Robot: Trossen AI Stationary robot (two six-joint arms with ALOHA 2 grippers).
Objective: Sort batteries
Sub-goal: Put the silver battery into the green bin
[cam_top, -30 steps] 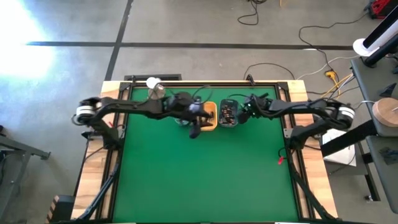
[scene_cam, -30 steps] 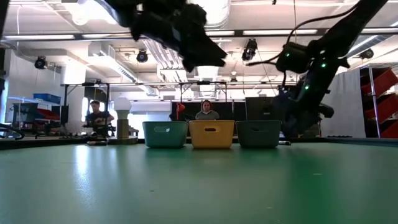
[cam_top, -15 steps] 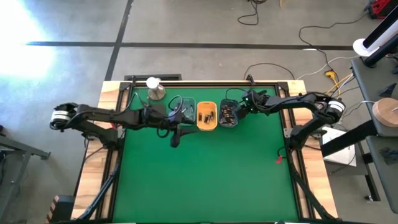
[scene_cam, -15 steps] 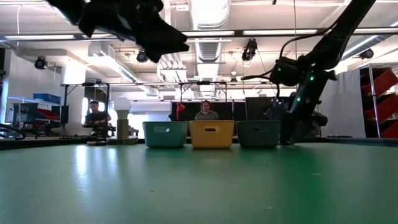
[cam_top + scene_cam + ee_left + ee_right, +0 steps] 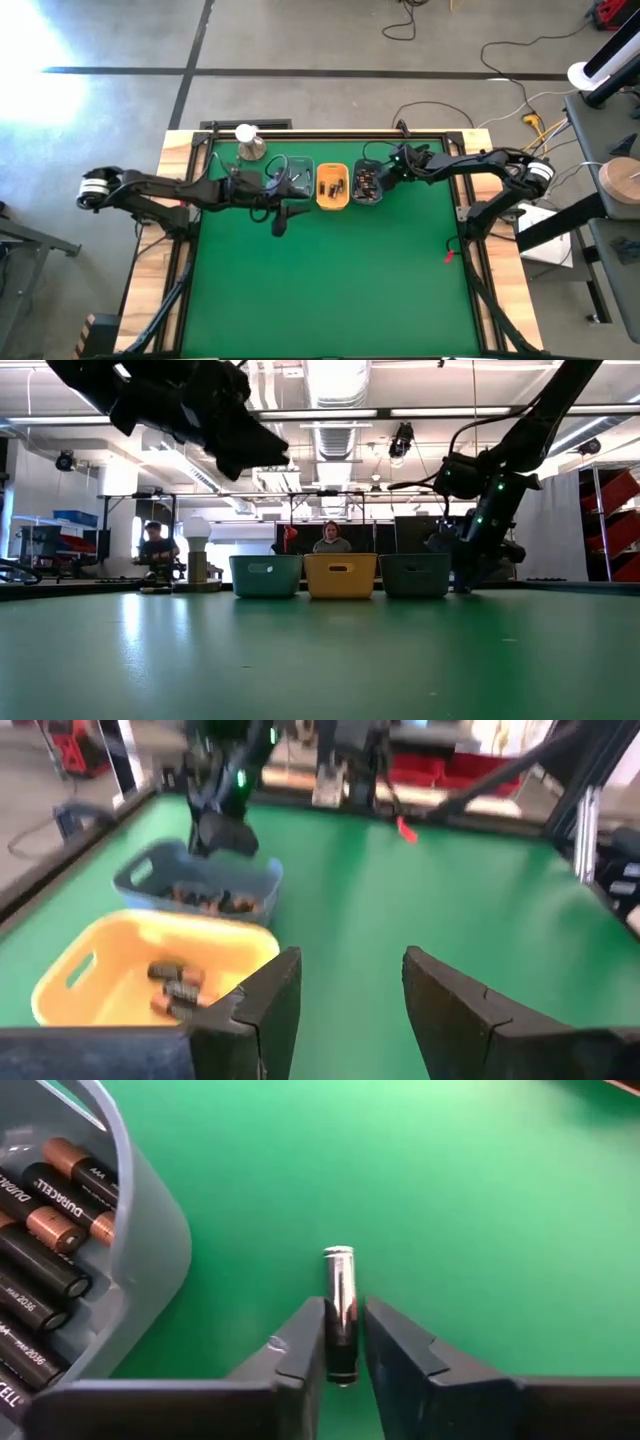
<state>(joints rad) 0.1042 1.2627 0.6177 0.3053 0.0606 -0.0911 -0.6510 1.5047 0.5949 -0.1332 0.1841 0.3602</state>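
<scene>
Three small trays stand in a row at the far middle of the green mat: teal [image 5: 297, 172], yellow [image 5: 333, 187] and grey-blue [image 5: 367, 183]. Batteries lie in the yellow tray [image 5: 170, 985] and the grey-blue tray [image 5: 40, 1280]. One silvery battery [image 5: 340, 1305] lies on the mat just right of the grey-blue tray, with my right gripper [image 5: 344, 1350] shut on it. My left gripper [image 5: 350, 990] hangs open and empty above the mat, in front of the teal tray [image 5: 281, 216]. My right gripper pinches the silvery battery by its nearer end [image 5: 341, 1355] between its two fingers. The fingers slant down from the table's right side and lie along the battery. The battery's other end [image 5: 338, 1258] points away from the fingers over the mat; whether it is lifted, I cannot tell.
A round metal dome with a white ball [image 5: 248, 143] stands at the mat's far left. The wide near part of the mat [image 5: 330, 290] bears nothing. Wooden edges and black frame rails border the mat. People sit in the room beyond the table.
My left gripper has drawn back from over the yellow tray toward the table's left edge, sinking a little, and now hangs in front of the teal tray. My right gripper has sunk a little toward the mat beside the grey-blue tray.
</scene>
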